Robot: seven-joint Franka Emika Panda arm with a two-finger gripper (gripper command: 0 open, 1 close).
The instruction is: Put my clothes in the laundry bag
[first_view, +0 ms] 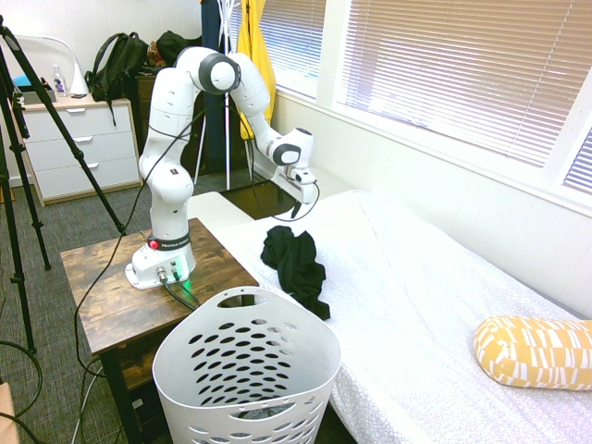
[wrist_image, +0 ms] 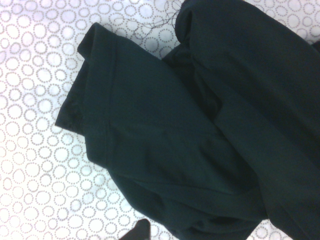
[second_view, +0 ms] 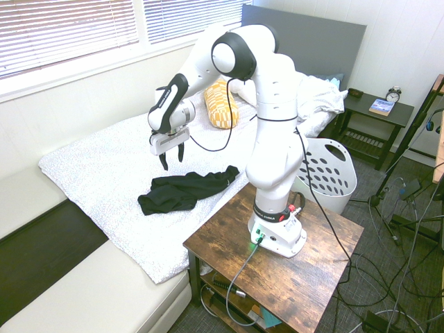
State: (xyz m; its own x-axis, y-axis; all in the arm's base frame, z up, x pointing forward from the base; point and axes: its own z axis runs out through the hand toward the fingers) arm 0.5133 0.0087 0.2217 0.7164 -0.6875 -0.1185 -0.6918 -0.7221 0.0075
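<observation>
One black garment (second_view: 186,190) on bed | one laundry basket (first_view: 246,370) | gripper (second_view: 171,157) open

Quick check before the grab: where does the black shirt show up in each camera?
First exterior view: black shirt at centre, on the white bed, below the open gripper.
Second exterior view: left of centre, near the bed's edge.
Wrist view: fills most of the picture.
Shared landmark: the white bed cover.
</observation>
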